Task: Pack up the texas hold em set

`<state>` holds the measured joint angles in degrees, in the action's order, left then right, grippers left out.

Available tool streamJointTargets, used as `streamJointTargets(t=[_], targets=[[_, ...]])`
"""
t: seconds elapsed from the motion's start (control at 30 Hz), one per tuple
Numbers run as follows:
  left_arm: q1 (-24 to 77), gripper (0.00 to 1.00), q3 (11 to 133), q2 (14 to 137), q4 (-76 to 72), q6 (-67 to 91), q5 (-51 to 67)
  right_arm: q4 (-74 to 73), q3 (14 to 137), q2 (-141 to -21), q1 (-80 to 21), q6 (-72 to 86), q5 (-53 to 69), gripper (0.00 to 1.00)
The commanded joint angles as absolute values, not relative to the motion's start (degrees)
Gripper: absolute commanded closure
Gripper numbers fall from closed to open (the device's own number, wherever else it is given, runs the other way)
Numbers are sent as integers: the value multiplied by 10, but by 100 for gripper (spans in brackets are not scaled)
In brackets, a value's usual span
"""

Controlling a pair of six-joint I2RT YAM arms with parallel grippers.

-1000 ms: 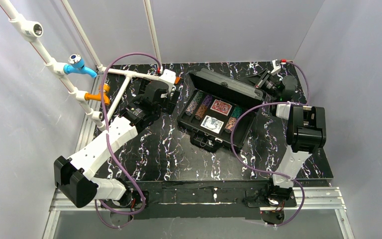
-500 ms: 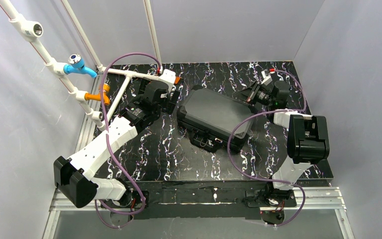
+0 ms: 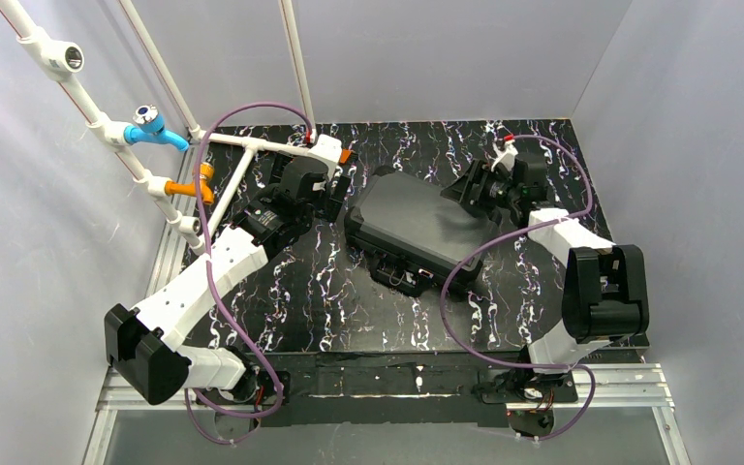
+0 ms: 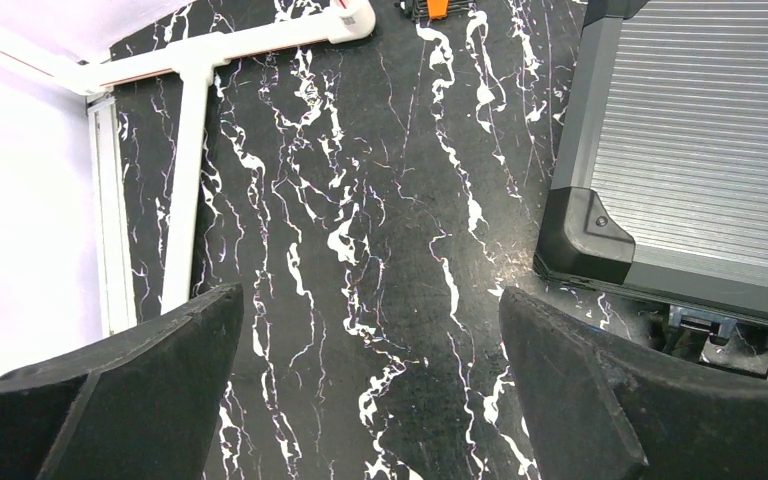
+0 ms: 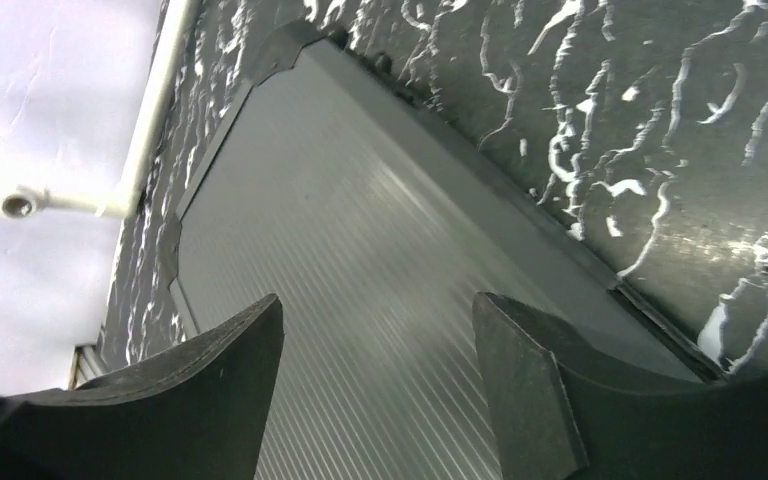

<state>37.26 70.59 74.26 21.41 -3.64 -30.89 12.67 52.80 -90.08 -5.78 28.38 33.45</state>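
Plainly shut, the black, ribbed-lidded case (image 3: 417,218) lies flat while left gripper (image 4: 370,345) and right gripper (image 5: 377,345) gape empty.

You have no readable writing, label, brand, number or sign in any view; the case (image 5: 340,230) lid under the right gripper (image 5: 375,330) shows only plain ribbed grey.

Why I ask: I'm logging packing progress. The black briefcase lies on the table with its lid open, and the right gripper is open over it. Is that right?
Not quite. The briefcase has its lid shut, not open: the top external view shows only the flat closed top. The rest holds, as the right gripper is open over it.
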Motion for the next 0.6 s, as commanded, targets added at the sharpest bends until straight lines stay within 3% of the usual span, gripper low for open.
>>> streamJointTargets(t=[0.0,0.33,0.57], targets=[[373,1,705,728,214,-19,-308,8,579,-900,-55,231,216,21],[373,1,740,762,281,72,-266,-113,677,-987,-62,209,154,13],[368,9,698,718,316,174,-194,-139,702,-1026,-65,187,172,10]])
